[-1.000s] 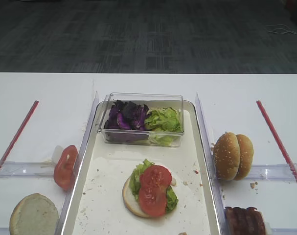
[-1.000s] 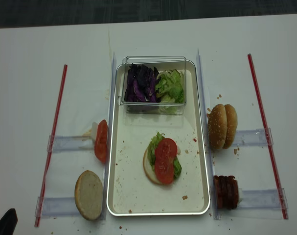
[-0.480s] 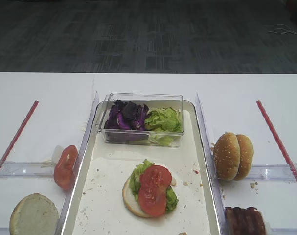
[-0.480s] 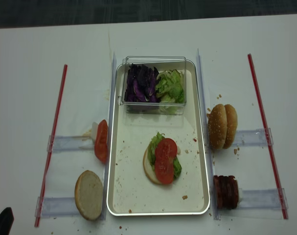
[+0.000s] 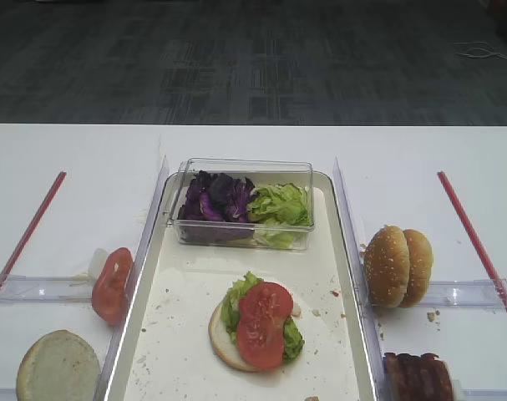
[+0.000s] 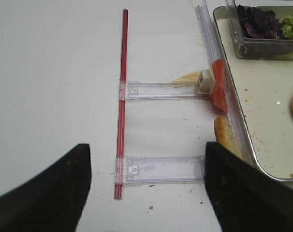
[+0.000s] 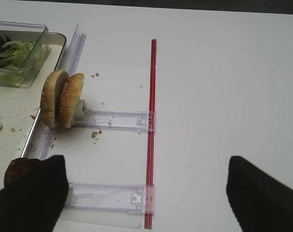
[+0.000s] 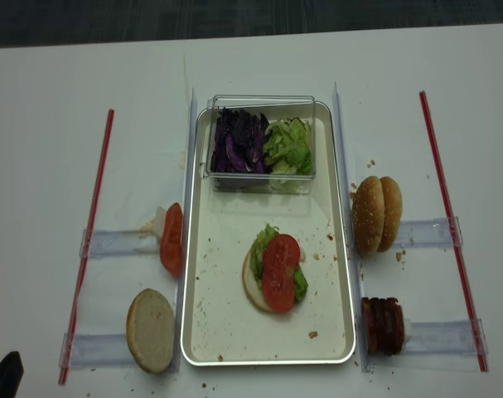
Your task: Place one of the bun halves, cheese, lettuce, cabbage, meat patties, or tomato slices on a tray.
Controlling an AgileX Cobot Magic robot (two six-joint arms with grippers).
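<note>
On the off-white tray (image 8: 214, 327) lies a bun half topped with lettuce and tomato slices (image 8: 279, 272). A cut-face bun half (image 8: 151, 329) and an upright tomato slice (image 8: 171, 238) sit left of the tray. Two sesame bun halves (image 8: 377, 213) and the meat patties (image 8: 384, 325) stand on its right. Cabbage (image 8: 239, 141) and lettuce (image 8: 289, 145) fill the clear box. My left gripper (image 6: 146, 193) hangs open short of the near left rail, holding nothing. My right gripper (image 7: 145, 193) is open short of the near right rail. I cannot make out the cheese.
Clear plastic rails (image 8: 118, 242) and red strips (image 8: 89, 240) flank the tray on both sides of the white table. The clear box (image 5: 243, 203) takes up the tray's far end. Crumbs dot the tray floor (image 5: 178, 334).
The dark tip of my left gripper at the bottom-left corner of the overhead view has drawn back a little. The food has not moved.
</note>
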